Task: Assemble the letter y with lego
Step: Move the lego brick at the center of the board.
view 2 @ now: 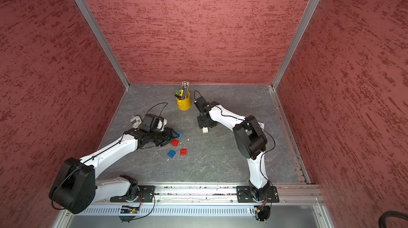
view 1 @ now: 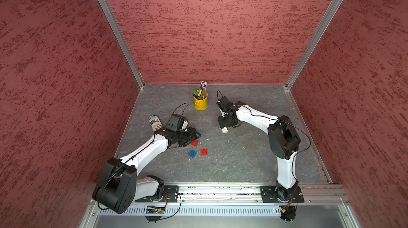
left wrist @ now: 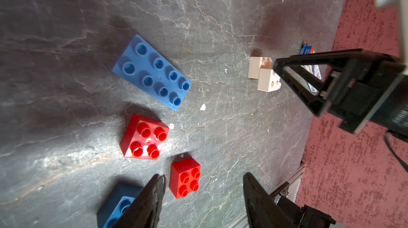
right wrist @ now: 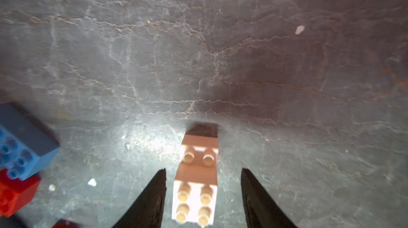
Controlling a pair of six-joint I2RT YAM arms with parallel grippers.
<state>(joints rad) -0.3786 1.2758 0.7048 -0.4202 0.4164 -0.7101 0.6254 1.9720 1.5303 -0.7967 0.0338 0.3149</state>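
Bricks (right wrist: 195,185), white, between right hand's (right wrist: 203,171) fingers (right wrist: 152,198)

We see a long blue brick (left wrist: 152,72), red bricks (left wrist: 143,137) and cream-white bricks (right wrist: 196,185). Our worktop (view 1: 242,160) is dark grey with pale veins. The cup (view 1: 201,103) is yellow, the walls (view 1: 198,28) mottled red.

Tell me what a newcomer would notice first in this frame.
Probably the bright yellow pencil cup standing at the back of the dark table. Next, the loose bricks near the left gripper: a long blue brick, two red bricks and a square blue brick, all lying apart. Then the two white bricks, joined in a step, sitting on the table between the right gripper's open jaws, a gap on either side.
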